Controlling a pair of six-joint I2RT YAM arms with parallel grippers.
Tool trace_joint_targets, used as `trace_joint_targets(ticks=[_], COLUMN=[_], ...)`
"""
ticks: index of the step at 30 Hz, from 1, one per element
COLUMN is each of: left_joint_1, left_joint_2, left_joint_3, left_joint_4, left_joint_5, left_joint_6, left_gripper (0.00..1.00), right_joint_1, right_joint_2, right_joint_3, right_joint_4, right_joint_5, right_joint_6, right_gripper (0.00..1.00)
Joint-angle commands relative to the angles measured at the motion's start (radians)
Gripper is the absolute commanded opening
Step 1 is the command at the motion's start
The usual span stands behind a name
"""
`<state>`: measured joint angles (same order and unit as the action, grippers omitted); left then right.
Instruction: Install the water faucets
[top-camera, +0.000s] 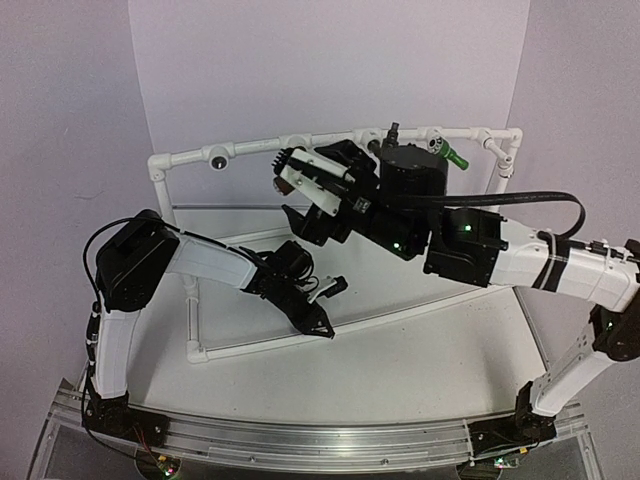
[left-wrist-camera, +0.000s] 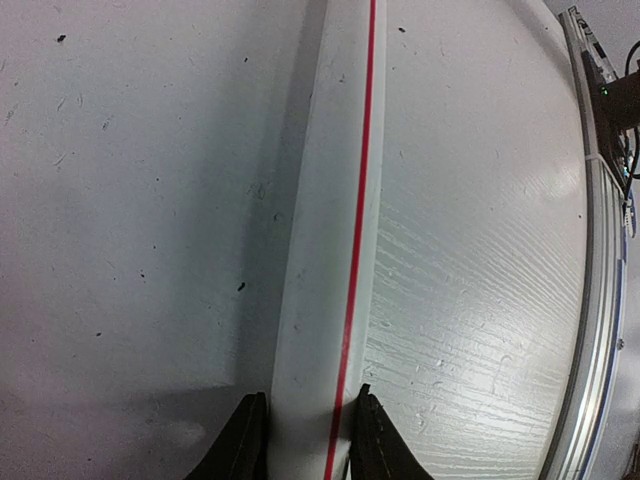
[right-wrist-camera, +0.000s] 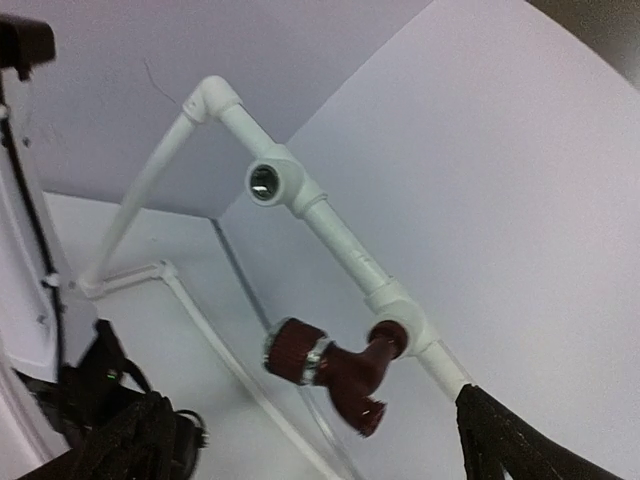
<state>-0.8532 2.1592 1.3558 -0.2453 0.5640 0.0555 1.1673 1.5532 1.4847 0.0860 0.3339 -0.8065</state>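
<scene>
The left tool (left-wrist-camera: 308, 402) pinches a white pipe (left-wrist-camera: 325, 200) marked with a red stripe, near the bench's (left-wrist-camera: 480, 260) near edge. The right tool (top-camera: 288, 185) stands wide, facing the reddish-brown faucet (right-wrist-camera: 340, 365), which is seated in the pipe frame's (right-wrist-camera: 345, 245) far rail. The green faucet (top-camera: 455, 157) sits further right.

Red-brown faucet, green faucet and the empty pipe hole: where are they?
red-brown faucet (right-wrist-camera: 345, 368): right wrist view, its body.
green faucet (top-camera: 456, 157): top view, its green tip.
empty pipe socket (right-wrist-camera: 264, 182): right wrist view, its round mouth.
</scene>
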Motion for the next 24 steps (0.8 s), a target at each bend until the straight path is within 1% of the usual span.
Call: trace_joint_targets(ticks=[1, 3, 5, 7, 11, 12, 14, 16, 18, 21, 24], left_joint_1=[-0.022, -0.023, -0.023, -0.023, -0.023, -0.023, -0.022, -0.023, -0.023, -0.023, -0.023], left_joint_2=[0.178, 0.182, 0.185, 0.184, 0.180, 0.180, 0.177, 0.172, 0.168, 0.164, 0.162], left_joint_3=[-0.066, -0.063, -0.061, -0.060, -0.064, -0.065, -0.067, -0.068, -0.070, -0.072, -0.072], left_joint_4=[-0.174, -0.175, -0.176, -0.178, -0.179, -0.178, -0.178, -0.180, -0.180, -0.180, -0.181], left_joint_5=[-0.184, -0.183, -0.181, -0.179, -0.181, -0.181, -0.182, -0.182, -0.182, -0.181, -0.181], left_joint_6=[-0.078, -0.077, -0.077, -0.077, -0.075, -0.075, -0.075, -0.075, -0.075, -0.075, -0.077], left_gripper=[0.02, 0.02, 0.02, 0.02, 0.02, 0.02, 0.02, 0.02, 0.02, 0.02, 0.02], right_joint_1=[0.000, 0.000, -0.003, -0.005, -0.021, -0.027, -0.037, -0.048, -0.057, -0.064, -0.066], right_joint_2=[0.129, 0.203, 0.270, 0.317, 0.383, 0.402, 0.443, 0.470, 0.490, 0.511, 0.536], right_joint_3=[0.161, 0.214, 0.253, 0.275, 0.346, 0.363, 0.388, 0.407, 0.430, 0.460, 0.496], right_joint_4=[-0.017, 0.003, 0.077, 0.153, 0.183, 0.184, 0.184, 0.186, 0.187, 0.187, 0.188], right_joint_5=[0.301, 0.374, 0.429, 0.447, 0.460, 0.470, 0.500, 0.526, 0.527, 0.532, 0.529], right_joint_6=[-0.473, -0.602, -0.711, -0.788, -0.837, -0.850, -0.892, -0.922, -0.891, -0.809, -0.667], right_gripper=[0.98, 0.98, 0.98, 0.98, 0.98, 0.97, 0.91, 0.89, 0.81, 0.58, 0.47])
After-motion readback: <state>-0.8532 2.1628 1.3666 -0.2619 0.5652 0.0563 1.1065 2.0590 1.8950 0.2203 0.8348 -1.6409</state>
